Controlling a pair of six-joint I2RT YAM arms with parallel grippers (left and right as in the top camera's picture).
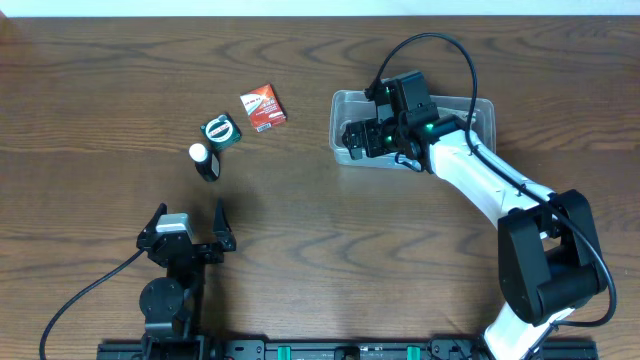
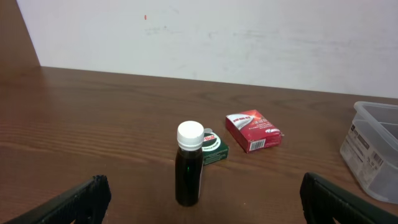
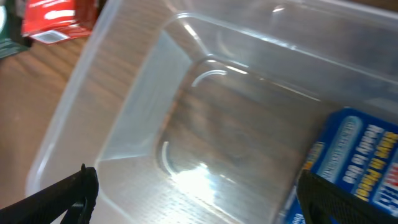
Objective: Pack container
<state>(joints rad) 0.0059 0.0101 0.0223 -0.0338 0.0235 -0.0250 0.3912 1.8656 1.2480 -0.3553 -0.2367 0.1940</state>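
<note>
The clear plastic container [image 1: 480,115] sits at the back right of the table; it also shows in the right wrist view [image 3: 124,112] and at the right edge of the left wrist view [image 2: 373,155]. My right gripper [image 1: 365,140] hangs open over the container's left end, empty. A blue packet [image 3: 354,162] lies inside the container by my right fingertip. My left gripper [image 1: 190,232] is open and empty at the front left. A dark bottle with a white cap [image 1: 204,160] [image 2: 189,165], a green packet [image 1: 220,131] [image 2: 212,149] and a red packet [image 1: 263,107] [image 2: 253,131] lie on the table beyond it.
The wooden table [image 1: 300,250] carries nothing else. A white wall [image 2: 217,37] stands behind the table's far edge. The red packet also shows at the top left of the right wrist view [image 3: 56,18], outside the container.
</note>
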